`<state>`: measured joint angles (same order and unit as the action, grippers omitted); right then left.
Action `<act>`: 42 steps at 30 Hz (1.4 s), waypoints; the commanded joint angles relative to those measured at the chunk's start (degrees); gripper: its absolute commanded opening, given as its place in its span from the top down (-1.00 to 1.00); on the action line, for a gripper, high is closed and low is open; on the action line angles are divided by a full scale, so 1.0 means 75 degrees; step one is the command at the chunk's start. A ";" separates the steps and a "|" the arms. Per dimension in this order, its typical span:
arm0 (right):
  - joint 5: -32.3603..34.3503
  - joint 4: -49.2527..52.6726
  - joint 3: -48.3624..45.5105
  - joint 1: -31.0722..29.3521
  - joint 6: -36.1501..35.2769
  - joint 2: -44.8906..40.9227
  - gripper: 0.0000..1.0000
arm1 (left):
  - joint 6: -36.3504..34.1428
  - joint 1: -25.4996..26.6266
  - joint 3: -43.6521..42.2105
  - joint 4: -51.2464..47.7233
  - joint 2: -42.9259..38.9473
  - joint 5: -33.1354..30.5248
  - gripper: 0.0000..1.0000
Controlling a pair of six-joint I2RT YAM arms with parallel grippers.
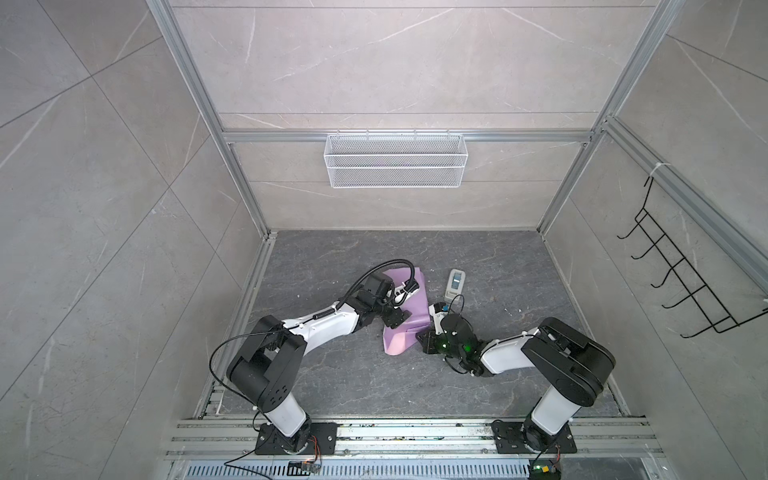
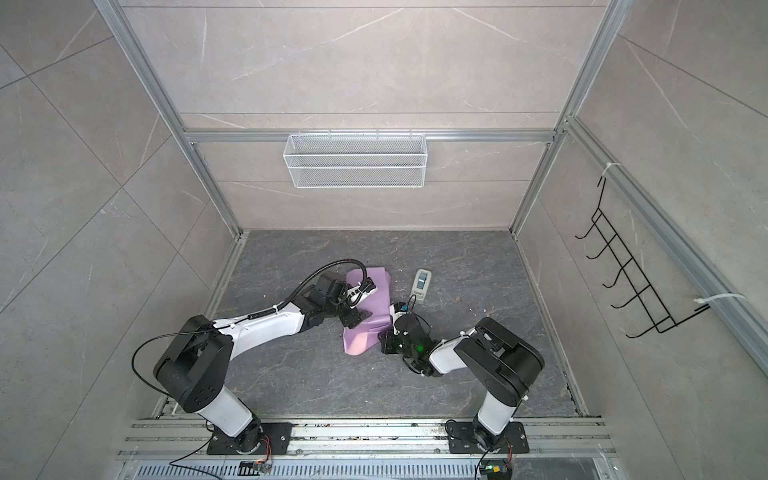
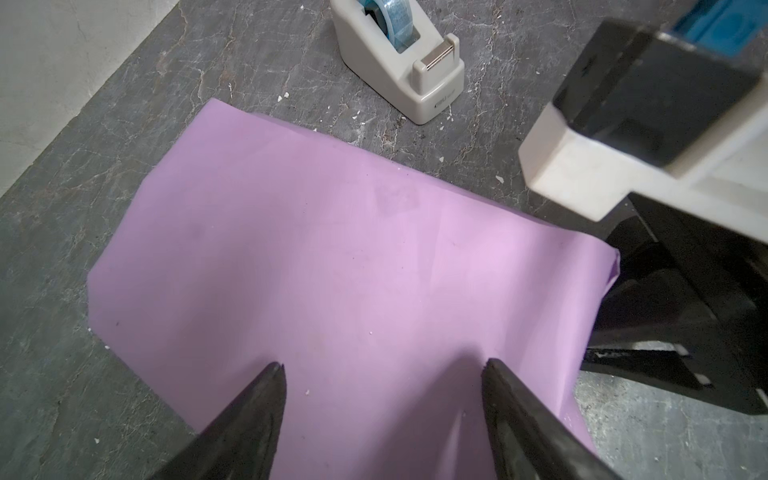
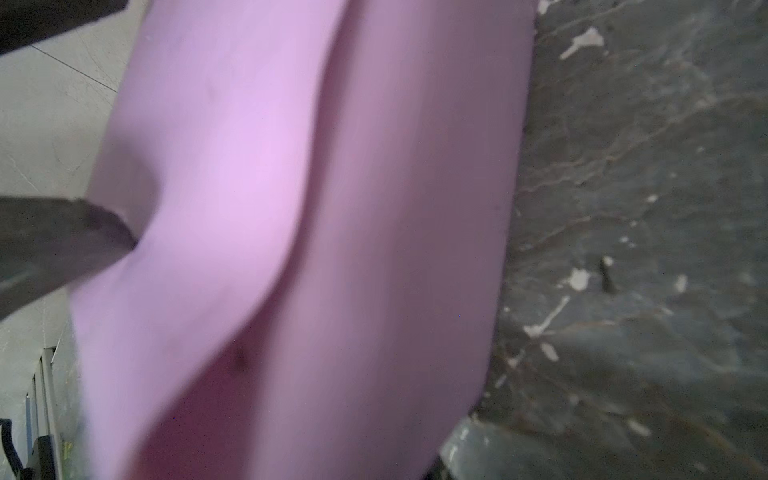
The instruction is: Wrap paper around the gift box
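Observation:
The lilac paper [image 1: 409,307] lies folded in a hump at the middle of the dark floor in both top views; the gift box is hidden under it. My left gripper [image 3: 384,368] is open, both fingertips resting on top of the paper [image 3: 332,249], at its left side [image 1: 392,320]. My right gripper [image 1: 420,336] sits at the paper's near right edge and is closing on the paper. In the right wrist view the paper [image 4: 291,166] rises close to the lens; two fingers show at the left edge.
A grey-white tape dispenser [image 1: 455,284] with blue tape stands just right of the paper, close behind the right wrist [image 3: 399,62]. A white wire basket [image 1: 395,166] hangs on the back wall. A black hook rack [image 1: 681,270] is on the right wall.

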<state>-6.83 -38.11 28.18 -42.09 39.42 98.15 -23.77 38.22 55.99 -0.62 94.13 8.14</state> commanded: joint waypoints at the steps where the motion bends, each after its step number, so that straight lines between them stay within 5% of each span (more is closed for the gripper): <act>1: -0.0108 -0.0041 -0.0157 -0.0060 0.0076 0.0019 0.71 | -0.0134 -0.0004 0.0020 -0.0594 0.0287 -0.0136 -0.53; 9: 0.0270 0.0656 0.0054 -0.0063 -0.0063 -0.0598 0.72 | -0.0138 -0.0008 0.0045 -0.0625 0.0307 -0.0136 -0.53; 42: -0.0107 0.0526 -0.0107 -0.0950 0.0229 0.0110 0.78 | -0.0135 -0.0010 0.0077 -0.0697 0.0386 -0.0199 -0.53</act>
<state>-6.59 -37.26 28.42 -47.55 40.77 98.15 -23.77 38.22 56.69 -1.28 94.65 8.19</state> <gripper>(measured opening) 0.111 0.764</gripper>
